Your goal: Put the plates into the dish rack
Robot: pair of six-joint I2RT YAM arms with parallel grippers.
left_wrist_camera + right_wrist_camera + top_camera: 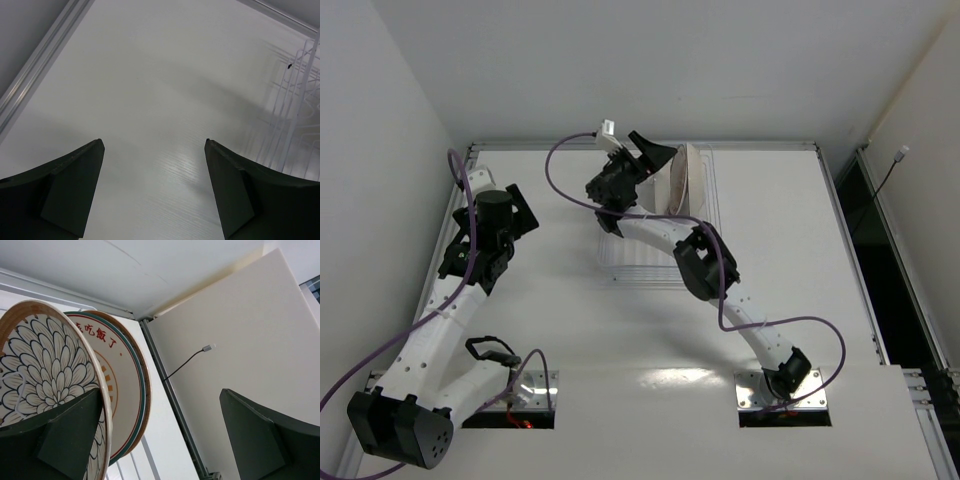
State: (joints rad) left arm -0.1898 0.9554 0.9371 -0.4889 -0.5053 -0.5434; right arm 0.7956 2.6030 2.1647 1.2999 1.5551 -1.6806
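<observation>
From where I stand, the plates (685, 180) are on edge in the dish rack (640, 265), at its far end, near the back of the white table (800, 260). From above they show only as thin pale discs packed close, so I cannot tell how many there are.

The right wrist camera shows two clearly. The nearer one is the petal plate (45, 380), which has a brown rim and a white face covered in dark-outlined overlapping petals. Just behind it and leaning the same way is the pale plate (125, 385). It is slightly larger and cream, with a teal band inside the edge, red Chinese characters and a ring of orange dashes toward the centre. Thin pale wires of the rack (135, 465) rise below them.

The right gripper (165, 440) hangs beside the plates with its jaws spread wide and nothing between them. One finger (65, 435) overlaps the petal plate's lower face, though I cannot tell whether it touches.

The left gripper (155, 190) is well off to the left over bare table, jaws spread and empty, with the rack's wires (295, 115) at the edge of its view.
</observation>
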